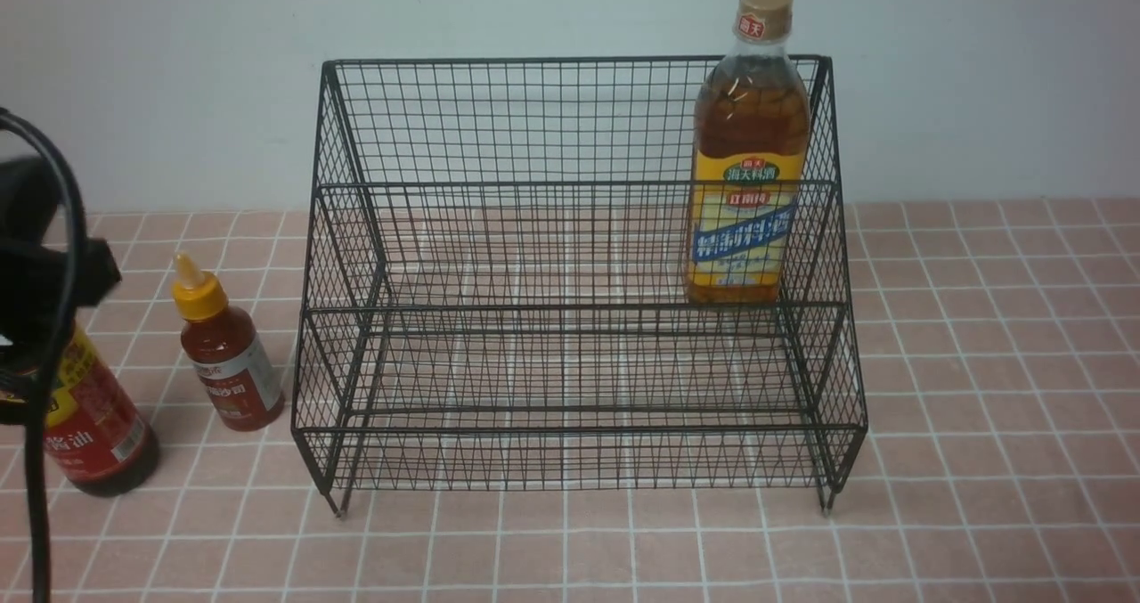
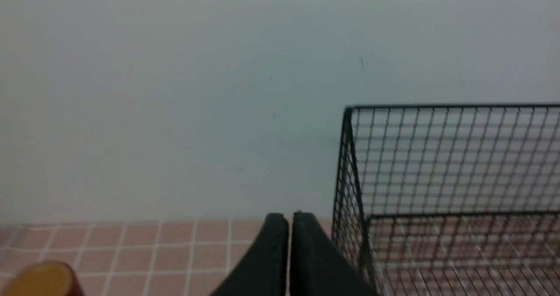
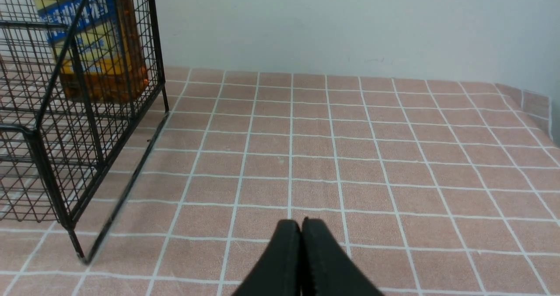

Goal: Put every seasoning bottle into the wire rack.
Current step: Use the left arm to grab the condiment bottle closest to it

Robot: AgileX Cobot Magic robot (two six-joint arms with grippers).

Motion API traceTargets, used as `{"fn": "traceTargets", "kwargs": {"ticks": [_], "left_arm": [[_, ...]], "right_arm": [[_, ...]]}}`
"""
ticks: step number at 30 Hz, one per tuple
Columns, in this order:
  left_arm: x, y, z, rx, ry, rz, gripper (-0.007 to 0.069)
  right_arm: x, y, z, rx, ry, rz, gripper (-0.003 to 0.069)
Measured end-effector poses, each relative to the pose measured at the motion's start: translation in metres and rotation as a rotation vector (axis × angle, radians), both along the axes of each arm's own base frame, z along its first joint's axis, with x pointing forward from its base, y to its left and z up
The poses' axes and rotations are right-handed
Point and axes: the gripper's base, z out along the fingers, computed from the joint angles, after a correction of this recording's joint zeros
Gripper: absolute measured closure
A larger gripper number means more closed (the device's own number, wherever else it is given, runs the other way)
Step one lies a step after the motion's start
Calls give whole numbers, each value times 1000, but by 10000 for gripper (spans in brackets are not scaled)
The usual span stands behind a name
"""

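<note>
Wire rack [image 1: 570,60] stood on the pink tiled table [image 1: 980,362] against the pale wall [image 1: 178,69], open side toward the camera. Tall amber bottle [image 1: 746,184] was upright on the upper tier at the right end, next to the right side panel, with its tan cap above the back panel's top rim. Other two were outside the rack, upright on the table to its left. Small red bottle [image 1: 230,362] with the yellow nozzle stood just beside the rack's left front corner, not touching as far as I could tell. Dark soy bottle [image 1: 93,425] was further left and nearer the camera, its upper half hidden behind the left arm [image 1: 36,256] and its cable. Left gripper [image 2: 289,219] was clenched, pads pressed together with nothing between them, up at the far left, well away from the rack. A yellow top showed at the edge of the left wrist view; couldn't tell which bottle. Right gripper [image 3: 301,226] was likewise clenched on nothing, over bare tiles to the right of the rack and clear of it; out of frame in the front view.
</note>
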Motion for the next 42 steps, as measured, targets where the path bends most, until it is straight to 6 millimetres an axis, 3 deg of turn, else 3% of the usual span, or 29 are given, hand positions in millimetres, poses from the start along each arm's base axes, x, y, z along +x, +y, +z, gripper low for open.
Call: {"fn": "traceTargets", "kwargs": {"ticks": [9, 18, 24, 28, 38, 42], "left_arm": [[-9, 56, 6, -38, -67, 344, 617], [6, 61, -7, -66, -5, 357, 616], [14, 63, -15, -73, 39, 352, 570], [18, 64, -18, -55, 55, 352, 486], [34, 68, -34, -16, 120, 346, 111], [36, 68, -36, -23, 124, 344, 42]], "right_arm": [[0, 0, 0, -5, 0, 0, 672], [0, 0, 0, -5, 0, 0, 672], [0, 0, 0, -5, 0, 0, 672], [0, 0, 0, -5, 0, 0, 672], [0, 0, 0, -5, 0, 0, 672], [0, 0, 0, -5, 0, 0, 672]]}}
